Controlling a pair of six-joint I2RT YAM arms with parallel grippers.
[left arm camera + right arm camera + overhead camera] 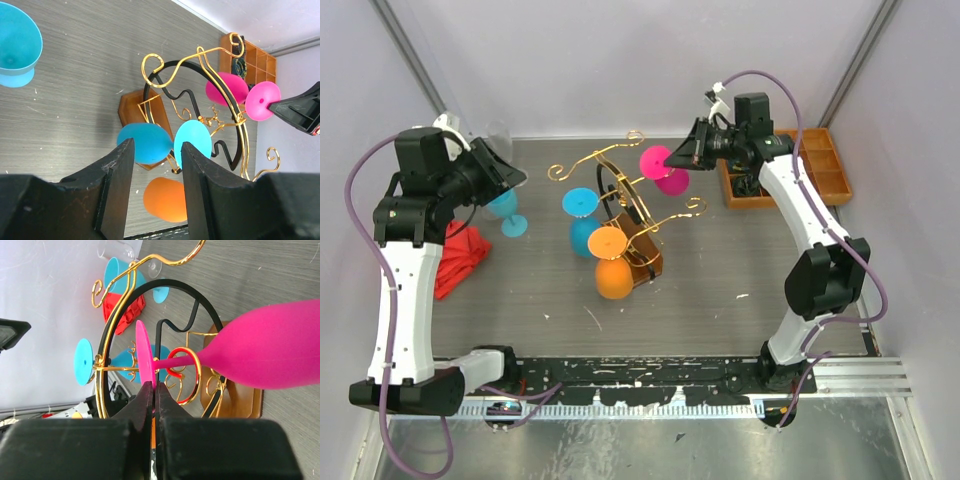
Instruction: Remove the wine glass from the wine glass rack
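Right gripper (152, 387) is pinched almost fully closed on the rim of the foot disc of the pink wine glass (270, 350), w/ only that thin edge between the jaws. The glass hangs on the back-right arm of the wine glass rack (642, 243), stem threaded btwn the gold wires, so it's not off yet.

Left gripper (157, 146) is roughly half open, holding nothing. It hovers at the left side by a blue glass (507, 210) that stands on the table, well apart from the rack.

Step in hand, I'd say, is drawing the pink glass out along its arm. To do it well:
- pull in line w/ the wires toward the open scroll end, no sideways drag, or the stem will prob. bind
- keep the foot level; the grip is on an edge only, so the bowl's weight could make it pivot or slip
- go slow, since the rack looks light & other glasses hang on it, so a snag could tip the lot
- lift only once the stem is clear of the wires
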